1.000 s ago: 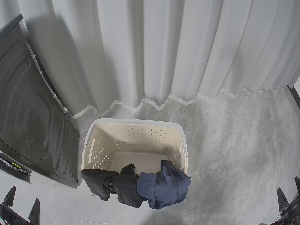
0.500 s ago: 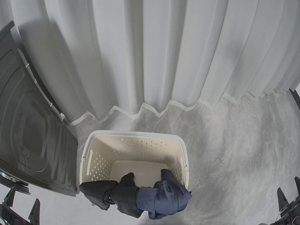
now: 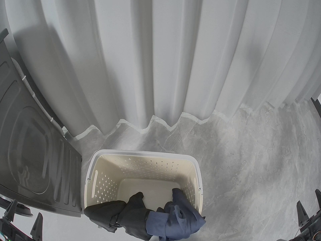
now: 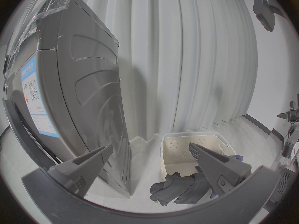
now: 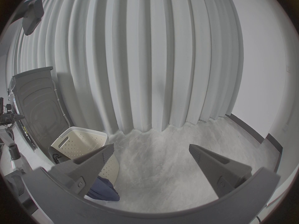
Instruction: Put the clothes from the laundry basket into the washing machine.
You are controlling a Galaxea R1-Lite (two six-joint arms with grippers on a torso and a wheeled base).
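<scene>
The laundry basket [image 3: 142, 154] sat on the floor [image 3: 250, 151] just beside the washing machine [image 3: 30, 151], maybe so the trip would be short. A dark grey cloth [image 3: 113, 215] and a blue cloth [image 3: 177, 218] hung over its near rim, half in and half out, which looked easy to grab. The left gripper [image 4: 150, 147] and right gripper [image 5: 151, 147] hung low on each side, jaws wide apart, holding nothing. The floor was grey and smooth like stone. A long white curtain [image 3: 167, 51] covered the wall behind.
</scene>
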